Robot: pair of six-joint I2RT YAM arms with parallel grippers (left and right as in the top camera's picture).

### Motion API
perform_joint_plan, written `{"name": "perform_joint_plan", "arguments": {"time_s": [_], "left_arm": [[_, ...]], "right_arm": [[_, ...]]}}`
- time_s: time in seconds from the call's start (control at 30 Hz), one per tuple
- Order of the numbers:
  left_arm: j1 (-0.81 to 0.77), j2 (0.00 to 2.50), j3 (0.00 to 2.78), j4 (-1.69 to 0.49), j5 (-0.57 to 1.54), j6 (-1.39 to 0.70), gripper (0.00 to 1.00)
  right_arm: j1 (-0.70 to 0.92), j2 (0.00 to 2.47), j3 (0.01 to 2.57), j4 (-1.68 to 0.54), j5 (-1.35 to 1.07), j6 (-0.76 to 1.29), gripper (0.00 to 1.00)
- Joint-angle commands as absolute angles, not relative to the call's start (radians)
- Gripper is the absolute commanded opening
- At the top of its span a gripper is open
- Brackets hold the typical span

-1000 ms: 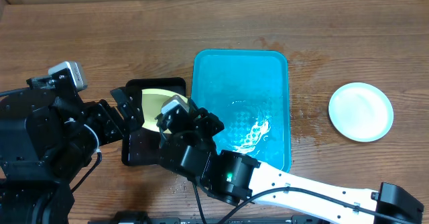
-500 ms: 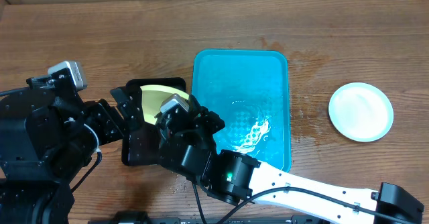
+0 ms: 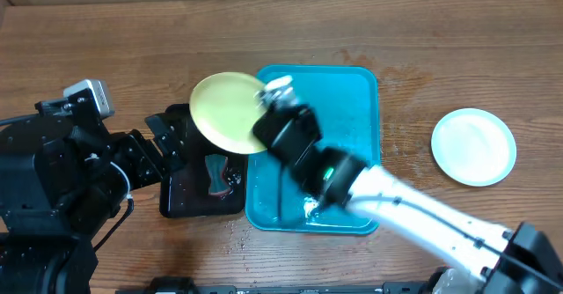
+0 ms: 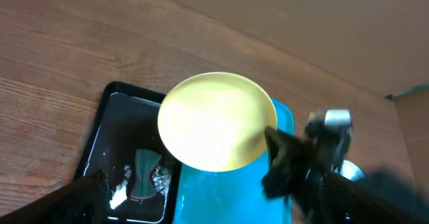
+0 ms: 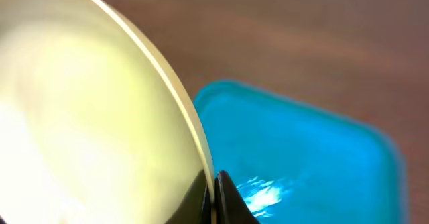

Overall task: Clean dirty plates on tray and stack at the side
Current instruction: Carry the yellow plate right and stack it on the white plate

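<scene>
My right gripper [image 3: 263, 121] is shut on the rim of a pale yellow-green plate [image 3: 226, 111] and holds it tilted in the air, over the gap between the black tray and the turquoise tray [image 3: 352, 87]. The right wrist view shows the fingers [image 5: 213, 197] pinching the plate's edge [image 5: 87, 130] above the turquoise tray [image 5: 301, 150]. The plate's face [image 4: 214, 120] looks clean in the left wrist view. A pale light-blue plate [image 3: 473, 146] lies on the table at the right. My left gripper [image 3: 173, 141] is open and empty at the black tray's left end.
A small black tray [image 3: 180, 197] lies left of the turquoise tray, wet, with a dark sponge [image 3: 216, 175] in it; the sponge also shows in the left wrist view [image 4: 144, 177]. Water glints in the turquoise tray. My right arm lies across that tray.
My right arm has moved the yellow-green plate, already held in the air, away from above the black tray and to the right. The sponge is now uncovered. The left arm has not moved.
</scene>
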State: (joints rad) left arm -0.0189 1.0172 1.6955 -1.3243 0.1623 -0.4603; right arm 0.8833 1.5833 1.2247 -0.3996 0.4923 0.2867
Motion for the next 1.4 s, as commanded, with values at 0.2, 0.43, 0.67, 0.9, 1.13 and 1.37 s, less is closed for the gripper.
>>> {"name": "perform_joint_plan", "arguments": {"time_s": [0.2,0.43,0.67,0.9,1.13,1.37], "left_arm": [[-0.013,1.031,1.712,-1.329,0.169,-0.422,1.00],[-0.013,1.042,1.712,-1.332,0.168,-0.422,1.00],[-0.013,1.061,1.712,-1.337,0.169,-0.421,1.00],[-0.013,1.071,1.712,-1.363,0.169,-0.378,1.00],[-0.013,1.071,1.712,-1.393,0.168,-0.358,1.00],[-0.013,1.071,1.712,-1.434,0.169,-0.358,1.00]], "right_arm": [[0.204,1.463,1.330,-0.704,-0.407,0.495,0.04],[-0.231,1.502,1.318,-1.058,-0.169,0.494,0.04],[-0.424,1.572,1.149,-1.039,-0.061,0.490,0.04],[-0.575,1.578,1.123,-1.019,-0.179,0.487,0.41],[-0.584,1.481,1.254,-1.157,-0.334,0.371,0.43],[-0.297,1.234,1.283,-1.175,-0.389,0.227,0.39]]}}
